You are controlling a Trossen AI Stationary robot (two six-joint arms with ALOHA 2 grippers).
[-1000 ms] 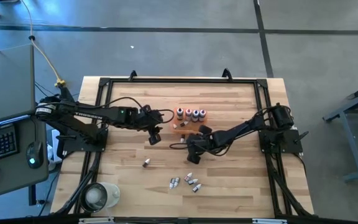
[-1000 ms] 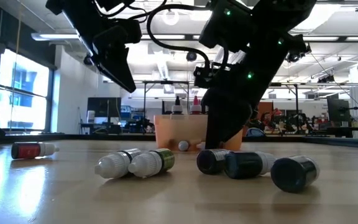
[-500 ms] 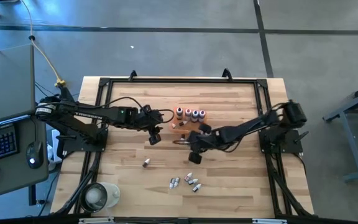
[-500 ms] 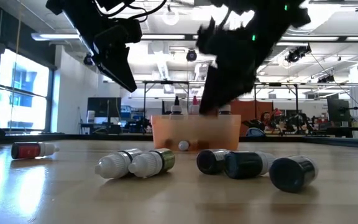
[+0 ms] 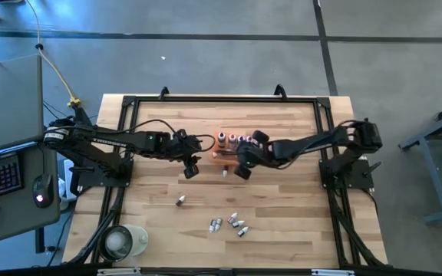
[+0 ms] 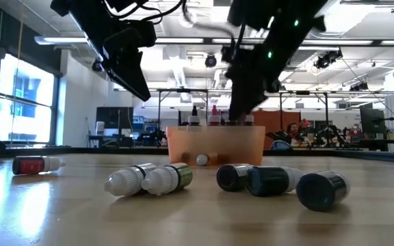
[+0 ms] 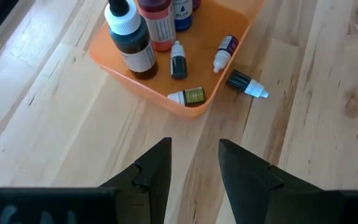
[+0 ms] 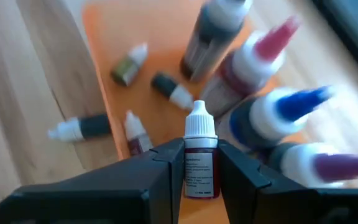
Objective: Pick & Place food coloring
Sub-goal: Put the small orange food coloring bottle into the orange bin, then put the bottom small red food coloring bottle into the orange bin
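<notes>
My right gripper is shut on a tiny dark-red food coloring bottle with a white cap. It hovers over the orange tray, near the tray's near edge in the high view. Three tiny bottles lie in the tray beside taller upright ones. More food coloring bottles lie on their sides on the table: a cluster, a lone one, and one against the tray. My left gripper is open and waits left of the tray. My right gripper pinches the small bottle by its labelled body, one finger on each side. The white cap sticks out past the fingertips. The bottle is lifted clear, above the tray.
Several tall bottles with dark, red, blue and purple contents stand along the tray's far side. A white round cup sits at the near left corner. Black frame rails run along the table's sides. Bare wood lies between tray and cluster.
My right gripper has risen from the table between the tray and the bottle cluster. It has swung toward the far edge and now hangs over the orange tray, carrying the small bottle. My left arm has kept still.
</notes>
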